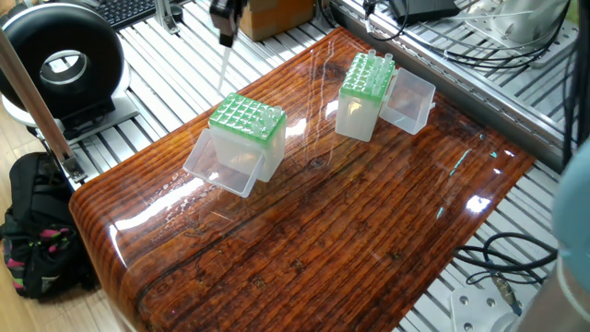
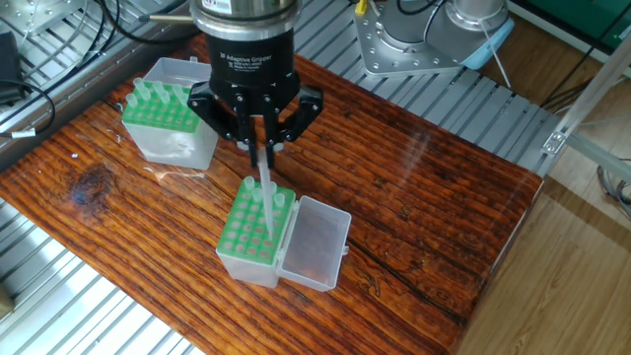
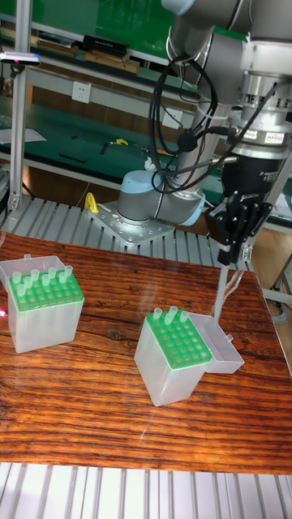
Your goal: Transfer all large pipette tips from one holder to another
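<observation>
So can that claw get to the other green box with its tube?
Probably yes. The gripper holds the pipette tip above the near box, and nothing stands between it and the far box, whose lid is open.

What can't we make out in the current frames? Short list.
- Gripper: one fixed view crops it at the top edge; only its end and the hanging tip show.
- Exact tip count in the far box: in one fixed view clear tips blur into glare.
- Near box: the held tip overlaps its standing tips in the other fixed view.
- Jaw contact on the tip: too small to see in the view that crops the gripper.
</observation>
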Controlling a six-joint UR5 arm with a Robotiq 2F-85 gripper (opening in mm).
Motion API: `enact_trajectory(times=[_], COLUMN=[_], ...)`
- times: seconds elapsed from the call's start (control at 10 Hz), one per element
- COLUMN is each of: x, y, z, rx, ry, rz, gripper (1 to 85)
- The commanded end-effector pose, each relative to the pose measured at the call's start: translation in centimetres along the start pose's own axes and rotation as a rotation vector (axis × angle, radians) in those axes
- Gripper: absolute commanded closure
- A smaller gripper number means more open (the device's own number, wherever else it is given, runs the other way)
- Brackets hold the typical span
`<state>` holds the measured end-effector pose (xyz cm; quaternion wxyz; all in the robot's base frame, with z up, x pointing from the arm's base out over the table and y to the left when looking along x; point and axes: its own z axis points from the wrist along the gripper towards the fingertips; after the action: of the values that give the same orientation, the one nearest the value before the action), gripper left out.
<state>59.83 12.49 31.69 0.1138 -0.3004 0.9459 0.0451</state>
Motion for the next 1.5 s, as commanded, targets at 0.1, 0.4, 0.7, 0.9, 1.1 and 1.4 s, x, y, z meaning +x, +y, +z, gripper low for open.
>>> enact_trajectory(times=[0.1,0.4,0.7,0.9,1.1,1.4], x=[-2.2,-2.3,-3.2,-3.9,-2.9,1.0], y=[-0.6,-0.6,-0.3,-4.1,-8.5,-13.2], z=[-0.6,-0.6,-0.6,-1.2,-1.7,-1.0], rx=[0.03,0.02,-0.03,-0.06,-0.054,0.003], ry=[-0.099,-0.104,-0.128,-0.118,-0.096,-0.066], rz=[0.035,0.182,0.193,0.145,0.096,0.008], gripper=[72.3,74.3,74.7,74.7,75.0,76.3])
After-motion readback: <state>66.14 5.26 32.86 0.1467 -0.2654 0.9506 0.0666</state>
